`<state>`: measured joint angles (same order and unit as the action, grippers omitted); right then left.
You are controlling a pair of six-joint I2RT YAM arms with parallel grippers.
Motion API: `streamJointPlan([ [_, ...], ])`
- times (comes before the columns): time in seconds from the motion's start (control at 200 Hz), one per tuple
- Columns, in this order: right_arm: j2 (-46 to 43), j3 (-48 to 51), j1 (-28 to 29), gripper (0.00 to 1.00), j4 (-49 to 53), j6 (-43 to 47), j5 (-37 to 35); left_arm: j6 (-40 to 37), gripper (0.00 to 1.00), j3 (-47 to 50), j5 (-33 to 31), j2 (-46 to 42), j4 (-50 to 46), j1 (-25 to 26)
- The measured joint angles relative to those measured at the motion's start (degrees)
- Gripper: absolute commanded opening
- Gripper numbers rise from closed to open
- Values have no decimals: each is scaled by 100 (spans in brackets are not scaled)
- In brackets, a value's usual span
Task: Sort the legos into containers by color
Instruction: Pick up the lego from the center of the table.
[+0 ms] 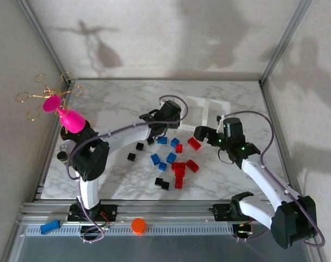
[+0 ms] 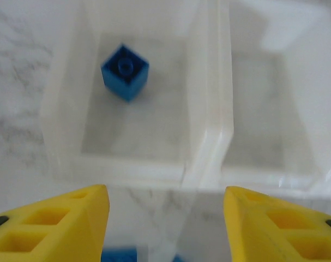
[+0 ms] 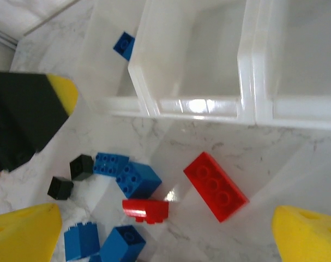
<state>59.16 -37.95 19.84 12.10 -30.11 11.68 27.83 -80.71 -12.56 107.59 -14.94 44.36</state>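
Risk one: the left tool snagging a bin wall on withdrawal, given its station low over the containers. Likely result, a shifted row.

Risk two: contact between the two tools, near each other at the bins.

Risk three: a double pickup or scattered neighbours on any reach into the tight cluster of legos, loose on the counter at 6 o'clock of the bins.

Left tool open, nothing between the fingers. One blue brick resting inside the end bin, toward 11 o'clock on its floor. Left forearm stretched toward 2 o'clock, wrist pitched down.

Right tool spread wide and empty, hovering above a red brick just at 6 o'clock of the bins. Right forearm reaching toward 10 o'clock.
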Motion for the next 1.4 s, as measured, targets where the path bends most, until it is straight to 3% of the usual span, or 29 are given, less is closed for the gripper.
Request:
streamJointPlan([
  [0.235, -138, 352, 111, 99, 234, -39, 17, 90, 59, 828, 118, -481, -140, 426],
  [0.456, -142, 444, 111, 99, 234, -46, 11, 181, 58, 1235, 297, -483, -168, 468],
  [0.691, -142, 446, 111, 99, 232, -48, -11, 417, 57, 1064, 581, -223, -68, 468],
  [0.946, -225, 490, 111, 99, 227, -68, -138, 1307, 60, 715, 656, 175, -20, 474],
  [1.402, -264, 509, 111, 99, 225, -31, -155, 2223, 64, 286, 208, 776, -280, 520],
])
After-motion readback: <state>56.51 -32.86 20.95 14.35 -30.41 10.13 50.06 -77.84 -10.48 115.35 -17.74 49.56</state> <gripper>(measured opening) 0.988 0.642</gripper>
